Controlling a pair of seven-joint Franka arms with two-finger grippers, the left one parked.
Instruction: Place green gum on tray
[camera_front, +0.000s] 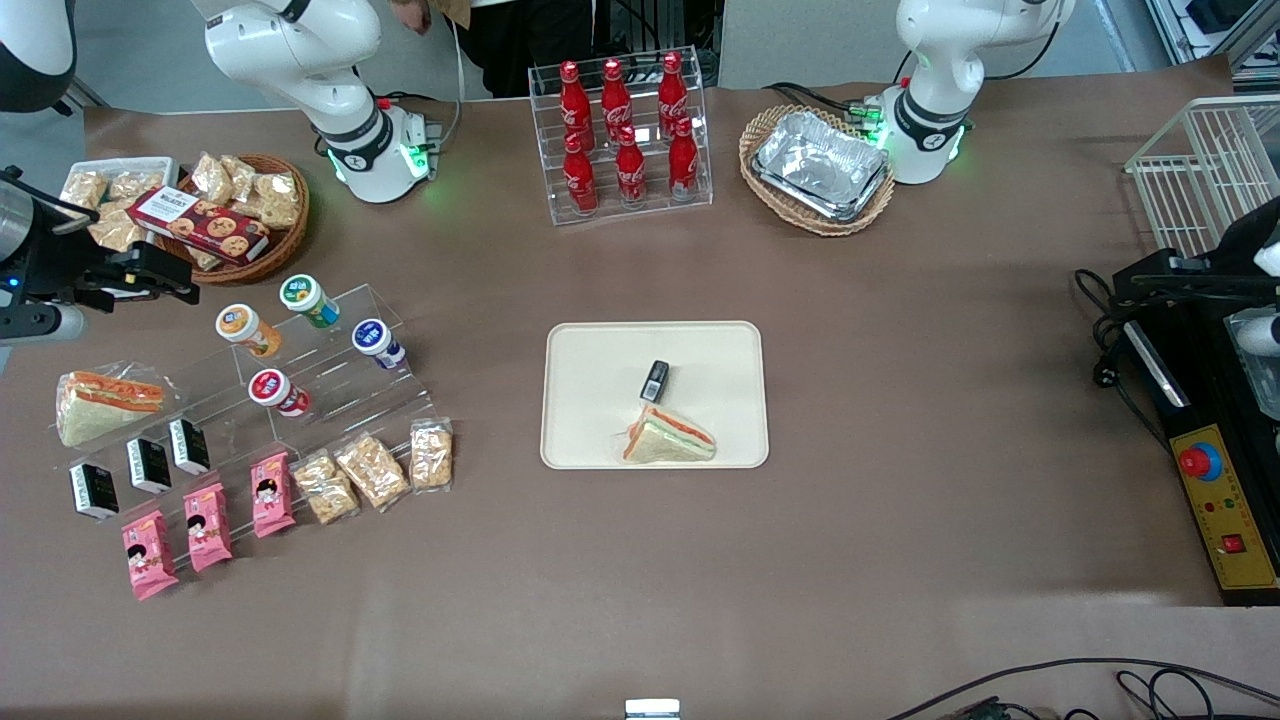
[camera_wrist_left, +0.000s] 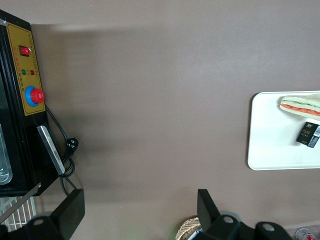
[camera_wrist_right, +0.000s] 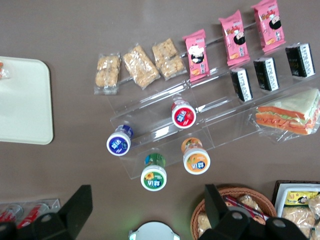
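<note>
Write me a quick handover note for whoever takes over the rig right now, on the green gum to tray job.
Gripper: open, holding nothing, hovering above the clear stepped display stand at the working arm's end of the table.
Green gum: untouched on the stand's top step, beside the orange canister; the blue canister and red canister sit lower down.
Tray: mid-table, already carrying a wrapped sandwich and a small black box; there is bare space toward the stand.
Done: nothing yet.
Left: descend, grasp the green gum, carry it over, set it on bare tray.
</note>
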